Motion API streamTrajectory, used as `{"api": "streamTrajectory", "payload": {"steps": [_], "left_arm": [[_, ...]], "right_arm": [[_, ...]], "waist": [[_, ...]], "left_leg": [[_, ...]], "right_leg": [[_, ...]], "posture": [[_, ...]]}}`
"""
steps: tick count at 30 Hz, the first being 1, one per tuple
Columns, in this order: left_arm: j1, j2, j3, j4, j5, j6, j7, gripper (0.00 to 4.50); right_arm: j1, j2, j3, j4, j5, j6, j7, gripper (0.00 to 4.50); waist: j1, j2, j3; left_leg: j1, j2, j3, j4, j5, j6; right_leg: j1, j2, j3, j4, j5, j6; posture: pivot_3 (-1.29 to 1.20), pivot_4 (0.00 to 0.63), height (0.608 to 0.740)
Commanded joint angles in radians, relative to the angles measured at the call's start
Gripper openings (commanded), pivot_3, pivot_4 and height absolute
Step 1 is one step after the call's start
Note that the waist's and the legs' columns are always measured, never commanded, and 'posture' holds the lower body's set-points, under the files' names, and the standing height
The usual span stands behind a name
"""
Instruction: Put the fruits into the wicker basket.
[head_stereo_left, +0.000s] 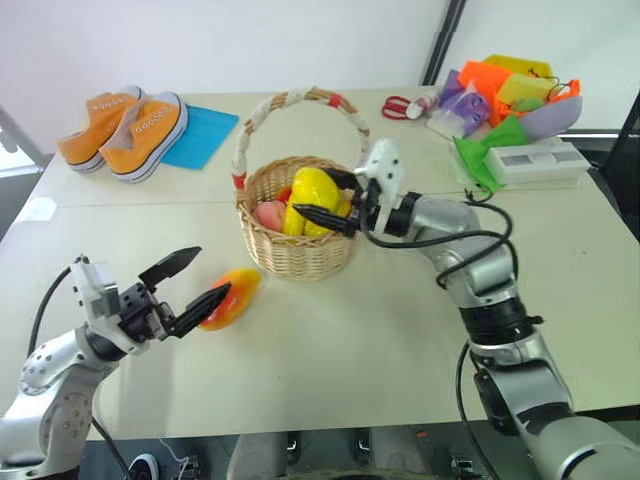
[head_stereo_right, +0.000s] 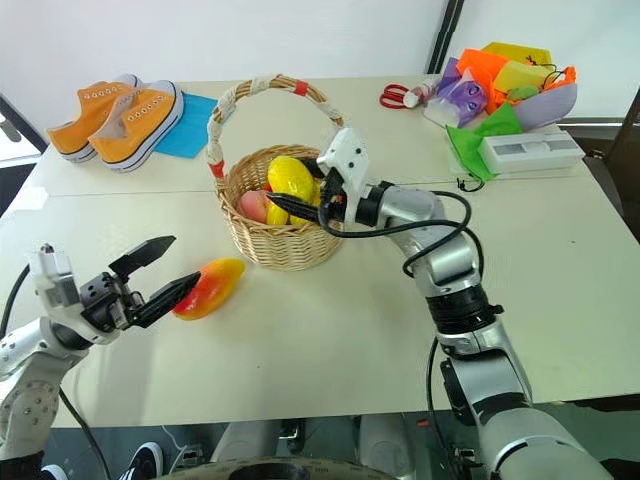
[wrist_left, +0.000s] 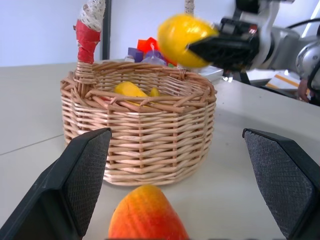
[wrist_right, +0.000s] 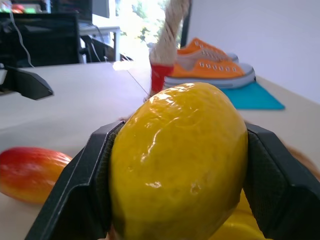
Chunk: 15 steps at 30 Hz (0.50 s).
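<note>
Clamped between the two black fingers of my right gripper (head_stereo_left: 322, 198) is the lemon (head_stereo_left: 313, 190), one pad pressed to each side. I hold it over the open mouth of the wicker basket (head_stereo_left: 297, 250), under the arch of the handle. Its long axis stands nearly upright, tipped a little, running across the line of my fingers. Under the lemon, inside the basket, lie other yellow pieces and a pink-red rounded one (head_stereo_left: 270, 214); I cannot tell what each is.

Over on my other side, my left gripper (head_stereo_left: 190, 282) has its fingers spread wide and grips nothing. The mango (head_stereo_left: 232, 297) lies on the table (head_stereo_left: 400, 330) right at those fingertips, between them and the basket, just short of the basket's near wall and not touching it. Its long axis lies flat on the table, running from my left fingertips away and toward my right, with the yellow-orange end farther from me and the redder end by the fingertip.

Farther out, beyond the basket on my left side, a pair of orange sneakers (head_stereo_left: 125, 130) sits beside a blue sheet (head_stereo_left: 200, 135). Beyond my right gripper, at the far corner, there is a pile of colourful items (head_stereo_left: 505, 95), a white box (head_stereo_left: 540, 160) and red scissors (head_stereo_left: 400, 106).
</note>
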Motion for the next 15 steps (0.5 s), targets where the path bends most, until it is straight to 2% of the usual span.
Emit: {"api": "streamTrajectory", "payload": {"steps": [1,2,9,12,15], "left_arm": [[0.005,-0.008,0.012,-0.036,0.037,-0.023,0.057,4.50],[0.005,-0.007,0.015,-0.034,0.047,-0.016,0.077,4.50],[0.032,0.000,0.023,-0.059,0.046,0.033,0.147,4.50],[0.055,-0.006,0.017,-0.117,0.056,0.081,0.243,4.50],[0.089,0.021,0.028,-0.169,0.039,0.162,0.301,4.50]], "right_arm": [[-0.037,0.011,-0.003,0.028,-0.053,-0.065,-0.024,4.09],[-0.036,0.011,-0.009,0.030,-0.057,-0.074,-0.024,4.48],[0.032,-0.057,-0.081,-0.101,0.049,-0.020,0.062,4.48],[0.137,-0.172,-0.135,-0.271,0.191,0.078,0.182,4.48],[0.265,-0.294,-0.164,-0.386,0.244,0.111,0.265,4.48]], "waist": [[-0.004,0.000,0.000],[-0.004,0.000,0.000],[-0.001,0.000,0.000],[0.004,0.000,0.000],[0.005,0.000,0.000]], "left_leg": [[0.000,0.000,0.000,0.000,0.000,0.000],[0.000,0.000,0.000,0.000,0.000,0.000],[0.000,0.001,0.000,0.000,0.000,0.000],[0.000,0.001,0.000,0.000,0.000,0.000],[0.000,0.001,0.000,0.000,-0.001,0.001]], "right_leg": [[0.000,0.000,0.000,0.001,0.000,0.000],[-0.001,0.000,0.000,0.001,0.000,0.000],[-0.001,0.001,0.000,0.001,0.000,0.001],[0.000,0.000,0.000,0.001,0.000,0.001],[0.001,0.000,0.000,-0.001,0.000,0.000]], "posture": [[0.00,0.150,0.740],[0.00,0.150,0.740],[0.00,0.150,0.740],[0.00,0.150,0.740],[0.00,0.150,0.740]]}}
